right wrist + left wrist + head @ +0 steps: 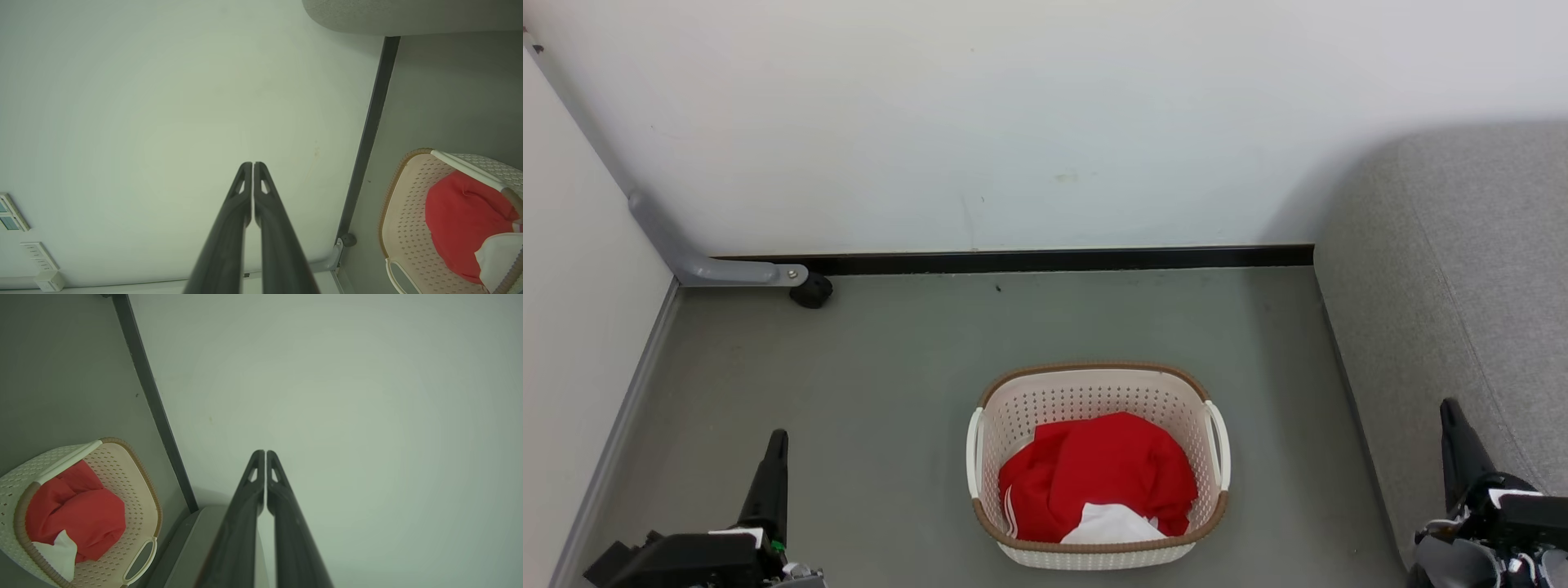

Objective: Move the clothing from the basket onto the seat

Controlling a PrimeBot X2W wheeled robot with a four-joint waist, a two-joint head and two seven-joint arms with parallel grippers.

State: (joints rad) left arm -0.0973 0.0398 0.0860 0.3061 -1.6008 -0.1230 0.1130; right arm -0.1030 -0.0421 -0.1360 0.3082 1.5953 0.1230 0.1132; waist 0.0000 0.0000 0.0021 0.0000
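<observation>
Clothing [1098, 478] inside basket [1094, 384] beside seat [1445, 310]

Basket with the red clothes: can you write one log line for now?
phase: not started | clothing: in basket | seat: right of basket | left gripper: shut, holding nothing | right gripper: shut, holding nothing

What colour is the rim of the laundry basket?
Brown, woven-look rim; the head view shows it best.
</observation>
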